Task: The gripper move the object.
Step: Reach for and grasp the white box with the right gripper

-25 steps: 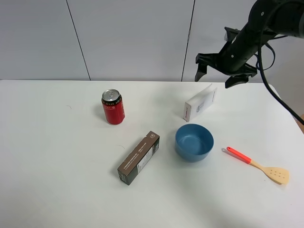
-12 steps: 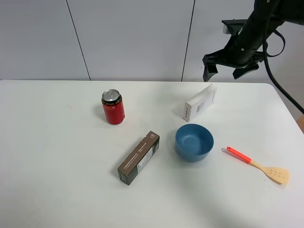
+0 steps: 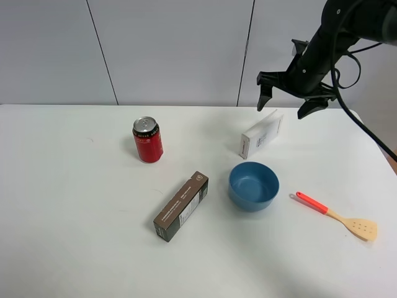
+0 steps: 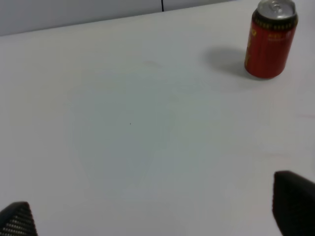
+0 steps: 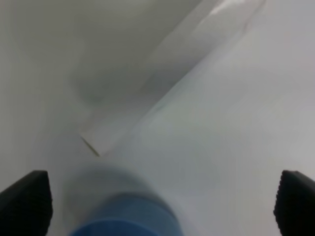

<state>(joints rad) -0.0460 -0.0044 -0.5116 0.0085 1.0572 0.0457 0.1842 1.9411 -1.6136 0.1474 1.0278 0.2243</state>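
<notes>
Plain white worktop (image 3: pixel 74 205), grey panelled wall (image 3: pixel 173 49) behind; white carton (image 3: pixel 261 135) stands on its long narrow edge, diagonally, red-marked end nearest camera, right gripper (image 3: pixel 281 110) over it, jaws wide apart, empty

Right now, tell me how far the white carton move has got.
Done: the right pincer hangs open above the white carton. In hand: nothing; the carton stands on its narrow edge on the table beside the blue bowl, ungripped. Left: lower, close on it, move it.
</notes>
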